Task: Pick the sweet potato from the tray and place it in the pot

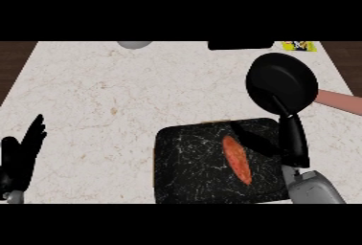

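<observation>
Pale, cream-veined marble bench (pixel 127 95) is filling the view. Near its front edge a square black tray with white marbling (pixel 191 167) is carrying the long orange sweet potato (pixel 237 159), whose long axis is running from the bench's back toward its front, leaning slightly rightward at the near end. Beyond the tray's right back corner a round black pot with a pinkish handle (pixel 281 81) is sitting. The right hand (pixel 293 139) is hovering over the tray's right edge, fingers straight, holding nothing. The left hand (pixel 21 155) is resting open at the bench's left edge.
</observation>
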`<state>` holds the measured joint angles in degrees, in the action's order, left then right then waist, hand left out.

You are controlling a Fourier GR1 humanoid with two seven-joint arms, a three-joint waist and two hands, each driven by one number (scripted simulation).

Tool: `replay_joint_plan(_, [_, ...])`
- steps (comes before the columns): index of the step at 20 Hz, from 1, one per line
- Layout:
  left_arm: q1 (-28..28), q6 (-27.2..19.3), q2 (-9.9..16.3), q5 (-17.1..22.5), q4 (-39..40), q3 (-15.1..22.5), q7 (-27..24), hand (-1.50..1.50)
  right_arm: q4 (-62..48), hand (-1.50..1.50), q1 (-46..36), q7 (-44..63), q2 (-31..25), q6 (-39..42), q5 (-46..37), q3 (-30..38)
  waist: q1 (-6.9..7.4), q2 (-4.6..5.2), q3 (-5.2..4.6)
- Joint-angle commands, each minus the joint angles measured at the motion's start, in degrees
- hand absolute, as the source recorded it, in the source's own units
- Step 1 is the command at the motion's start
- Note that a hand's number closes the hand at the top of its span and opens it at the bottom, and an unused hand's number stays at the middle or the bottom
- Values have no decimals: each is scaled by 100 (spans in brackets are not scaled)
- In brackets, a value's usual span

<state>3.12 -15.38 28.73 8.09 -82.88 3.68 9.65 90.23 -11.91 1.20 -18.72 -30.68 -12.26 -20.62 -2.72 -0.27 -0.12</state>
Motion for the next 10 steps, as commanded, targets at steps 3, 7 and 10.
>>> replay_joint_plan(3, [-565, -60, 166, -227, 135, 62, 921, 0, 1145, -150, 999, 1098, -100, -873, -1982, -911, 51, -17, -2])
replay_joint_plan(7, [-309, -33, 127, -329, 180, 119, 682, 0, 1617, -150, 986, 2752, -652, 286, -2705, -1014, 72, -33, -25])
replay_joint_plan(10, [-457, -156, 132, -367, 67, 91, 960, 0, 2073, -150, 907, 3781, -1000, 1194, -3098, -1020, 70, -47, -28])
